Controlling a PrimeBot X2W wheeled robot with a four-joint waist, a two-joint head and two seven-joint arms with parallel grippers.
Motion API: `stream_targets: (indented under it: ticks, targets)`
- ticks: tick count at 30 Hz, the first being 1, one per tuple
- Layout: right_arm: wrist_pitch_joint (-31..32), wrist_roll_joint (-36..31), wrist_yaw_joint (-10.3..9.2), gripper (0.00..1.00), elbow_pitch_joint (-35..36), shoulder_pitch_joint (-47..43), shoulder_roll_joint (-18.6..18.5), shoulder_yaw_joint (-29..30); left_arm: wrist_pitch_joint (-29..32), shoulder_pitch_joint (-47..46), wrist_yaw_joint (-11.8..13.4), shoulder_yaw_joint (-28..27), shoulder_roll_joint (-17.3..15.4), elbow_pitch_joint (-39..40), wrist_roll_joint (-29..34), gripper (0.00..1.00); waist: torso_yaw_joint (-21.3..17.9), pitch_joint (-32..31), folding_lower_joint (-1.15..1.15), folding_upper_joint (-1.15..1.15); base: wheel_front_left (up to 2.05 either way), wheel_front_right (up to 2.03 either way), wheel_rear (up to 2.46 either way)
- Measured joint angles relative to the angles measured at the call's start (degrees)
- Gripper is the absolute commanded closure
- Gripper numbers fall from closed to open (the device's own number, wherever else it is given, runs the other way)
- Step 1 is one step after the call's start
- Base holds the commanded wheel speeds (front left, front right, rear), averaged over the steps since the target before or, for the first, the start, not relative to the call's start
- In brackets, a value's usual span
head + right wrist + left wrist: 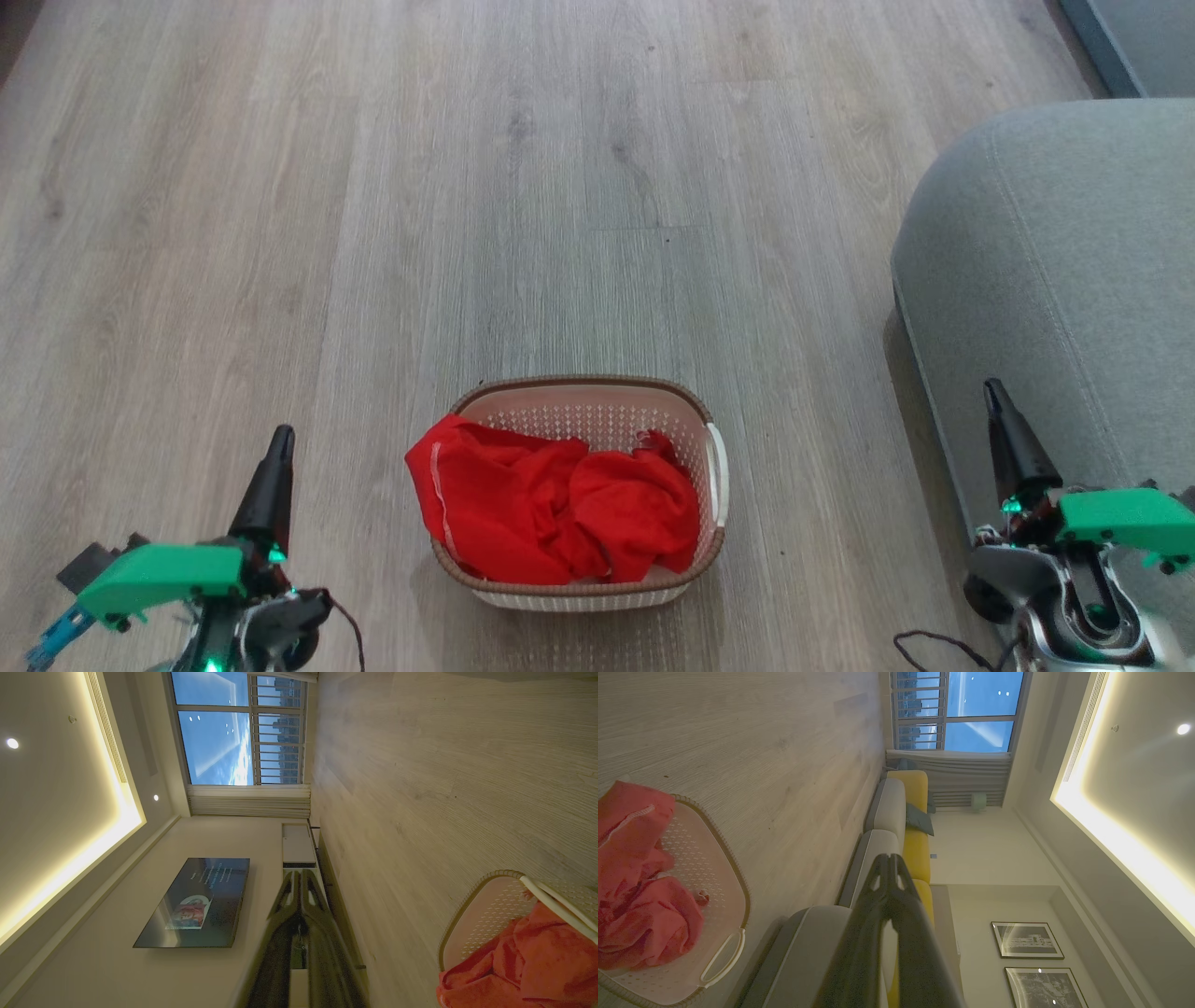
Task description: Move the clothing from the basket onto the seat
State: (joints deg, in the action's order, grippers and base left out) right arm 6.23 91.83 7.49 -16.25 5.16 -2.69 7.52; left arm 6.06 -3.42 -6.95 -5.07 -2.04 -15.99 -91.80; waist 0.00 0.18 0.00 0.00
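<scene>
The basket point(579, 382) sits on the wood-grain floor point(467, 187) with its long axis running sideways toward the seat point(1055, 261). A white handle point(717, 471) is at the end nearest the seat. It is an oval of cream plastic, the walls pierced with small holes and the rim brown and woven-looking. The clothing point(551, 509) lies inside the basket, a rumpled heap of bright red soft fabric. At the end away from the seat, a fold with thin white trim hangs over the rim. The seat is grey upholstery with a rounded corner and stitched seams, and it stands apart from the basket on the handle side. The left hand point(279, 439) hangs off the basket's opposite side. The right hand point(993, 390) is off its handle side, by the seat's edge. Each has its two dark tapered fingers point(269, 490) pressed together, holding nothing and touching nothing.
</scene>
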Motion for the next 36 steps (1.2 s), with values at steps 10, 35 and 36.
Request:
stream_targets:
  ticks: [10,35,36]
  targets:
    - [0.0,0.0,0.00,1.00,0.0,0.0,0.0,0.0,0.0,0.0,0.0,0.0,0.0,0.0,0.0,1.00,0.0,0.0,0.00,0.00,0.00,0.00,0.00]
    - [-2.8,-3.3,0.00,0.00,-6.2,0.0,0.2,-4.1,-2.7,1.3,0.1,1.5,0.1,-5.7,2.6,0.00,-0.1,0.2,0.00,0.00,0.00,0.00,0.00]
    - [-3.0,-3.9,0.00,0.00,-6.2,0.3,0.1,-4.3,-2.8,1.0,0.1,1.6,0.1,-5.8,3.3,0.00,-0.1,0.2,0.00,0.00,0.00,0.00,0.00]
